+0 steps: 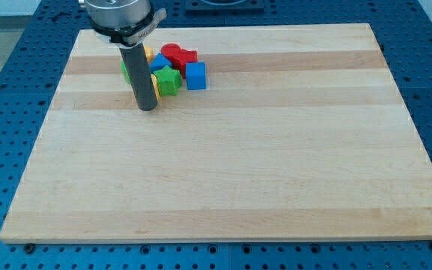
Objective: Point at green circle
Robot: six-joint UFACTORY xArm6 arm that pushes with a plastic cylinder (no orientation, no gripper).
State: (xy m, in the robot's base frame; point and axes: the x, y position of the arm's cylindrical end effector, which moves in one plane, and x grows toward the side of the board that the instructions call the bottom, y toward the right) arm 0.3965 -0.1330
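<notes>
Overhead, my tip point(148, 109), holding nothing, rests on the wooden board point(276, 165) just beside the green block point(169, 81)

The arm enters from the view's top left, its metal flange partly cropped. A straight dark rod hangs upright below it, and my tip point(148, 108) rests low, pointing straight down.

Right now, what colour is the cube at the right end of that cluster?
Blue: the blue cube shows clearly in the camera view.
</notes>
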